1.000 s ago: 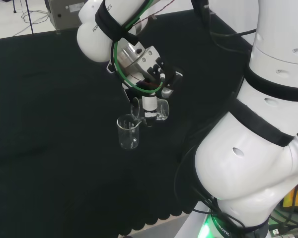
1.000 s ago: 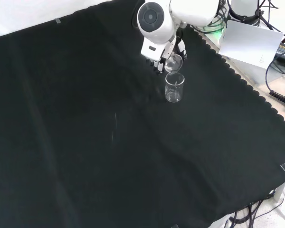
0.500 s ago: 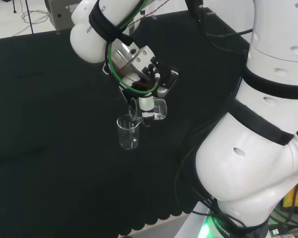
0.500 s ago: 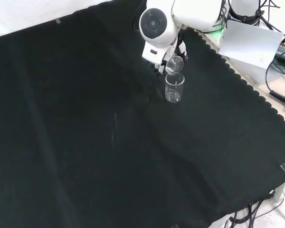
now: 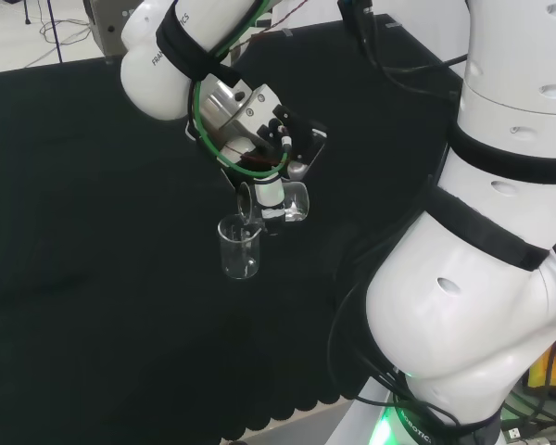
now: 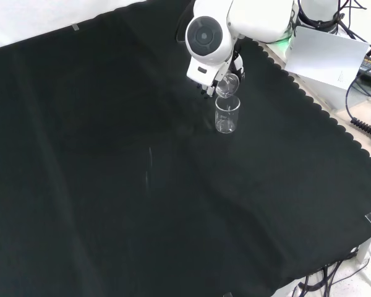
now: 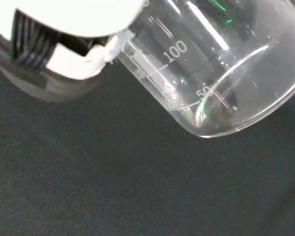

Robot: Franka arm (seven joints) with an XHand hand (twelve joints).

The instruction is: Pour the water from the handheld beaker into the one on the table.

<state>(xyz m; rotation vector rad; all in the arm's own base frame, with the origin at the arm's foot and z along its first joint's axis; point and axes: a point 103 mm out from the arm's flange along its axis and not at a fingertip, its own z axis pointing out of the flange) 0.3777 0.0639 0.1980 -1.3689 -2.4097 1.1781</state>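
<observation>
A clear glass beaker (image 5: 238,247) stands upright on the black cloth (image 5: 93,232); the front view shows it too (image 6: 227,116). The hand (image 5: 271,193) is shut on a second clear beaker (image 5: 283,203), tipped on its side with its mouth over the standing beaker's rim. In the front view this held beaker (image 6: 227,85) hangs just above the standing one, below the arm's round grey cap. Up close in the wrist view, the held beaker (image 7: 206,78) shows its printed scale, with a white part of the hand (image 7: 73,29) against its wall. I cannot tell how much water either beaker holds.
The arm's big white links (image 5: 482,278) rise at the right of the head view. The cloth's scalloped edge (image 6: 309,99) runs near the beakers in the front view, with a white sheet (image 6: 328,59) and cables beyond it. Open cloth spreads to the left.
In the head view the arm's wrist and forearm have shifted a little to the left, and the held beaker has tipped a little further. The standing beaker has not moved.
</observation>
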